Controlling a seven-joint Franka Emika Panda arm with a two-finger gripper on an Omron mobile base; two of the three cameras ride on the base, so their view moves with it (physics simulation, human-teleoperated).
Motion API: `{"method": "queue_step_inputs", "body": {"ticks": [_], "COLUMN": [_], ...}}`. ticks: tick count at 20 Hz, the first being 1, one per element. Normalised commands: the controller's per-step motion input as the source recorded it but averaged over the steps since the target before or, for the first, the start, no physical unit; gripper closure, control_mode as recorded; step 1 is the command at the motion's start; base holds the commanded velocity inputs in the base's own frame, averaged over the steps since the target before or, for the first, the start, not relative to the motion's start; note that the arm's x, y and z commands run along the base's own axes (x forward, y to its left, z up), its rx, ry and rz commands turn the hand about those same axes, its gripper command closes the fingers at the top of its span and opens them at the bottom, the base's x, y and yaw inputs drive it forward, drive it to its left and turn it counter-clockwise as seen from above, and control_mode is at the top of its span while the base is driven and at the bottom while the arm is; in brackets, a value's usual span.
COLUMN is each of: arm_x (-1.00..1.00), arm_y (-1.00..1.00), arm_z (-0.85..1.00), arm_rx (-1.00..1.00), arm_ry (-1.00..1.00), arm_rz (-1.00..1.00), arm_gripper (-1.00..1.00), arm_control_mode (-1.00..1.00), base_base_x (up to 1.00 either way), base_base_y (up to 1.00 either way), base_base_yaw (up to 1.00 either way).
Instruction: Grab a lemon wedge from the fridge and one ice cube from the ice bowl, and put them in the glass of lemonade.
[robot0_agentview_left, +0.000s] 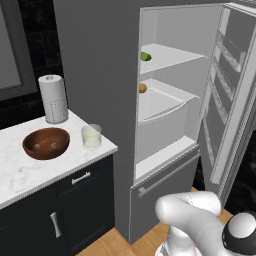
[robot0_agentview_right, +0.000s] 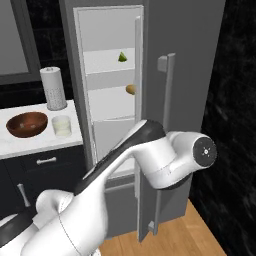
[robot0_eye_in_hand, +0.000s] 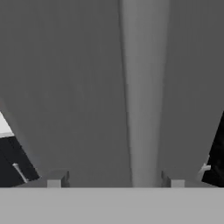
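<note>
Smooth grey fridge (robot0_agentview_left: 95, 75) with door swung wide, white shelves inside. Small yellow-green lemon wedge (robot0_agentview_right: 122, 57) on upper shelf. Wooden ice bowl (robot0_agentview_left: 46, 143) beside clear glass of lemonade (robot0_agentview_left: 91, 136) on marbled bench (robot0_agentview_left: 30, 172). Claw (robot0_eye_in_hand: 113, 180) spread apart, seemingly gripping nothing, straddling the bar handle (robot0_eye_in_hand: 142, 96).

Marble counter (robot0_agentview_left: 30, 172) — dark cabinets (robot0_agentview_left: 60, 215), wood floor (robot0_agentview_left: 112, 245)

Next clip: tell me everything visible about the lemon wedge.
The lemon wedge is a small yellow-green, roughly triangular piece of fruit, point up in the right base view. It rests on the upper white shelf of the open fridge, near the shelf's left edge in the left base view. A tan-orange oval item lies a level lower. Nothing else touches it.
</note>
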Motion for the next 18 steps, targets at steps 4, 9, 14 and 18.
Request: {"method": "queue_step_inputs", "body": {"ticks": [4,9,14,18], "arm_x": [-0.99,-0.66,0.00,0.46], "arm_y": [0.13,0.73,1.00,1.00], "arm_z": [0.89,0.98,0.78,0.40], "arm_rx": [-0.01,-0.14,-0.30,-0.42], "arm_ry": [-0.08,-0.04,0.10,0.12], "arm_rz": [-0.01,-0.02,-0.14,-0.23], "arm_gripper": [-1.00,-1.00,-1.00,-1.00], "arm_control_mode": [-1.00,-1.00,-1.00,-1.00], "base_base_x": [0.00,0.00,0.00,0.00], "base_base_y": [0.00,0.00,0.00,0.00], "base_base_yaw": [0.00,0.00,0.00,0.00]}}
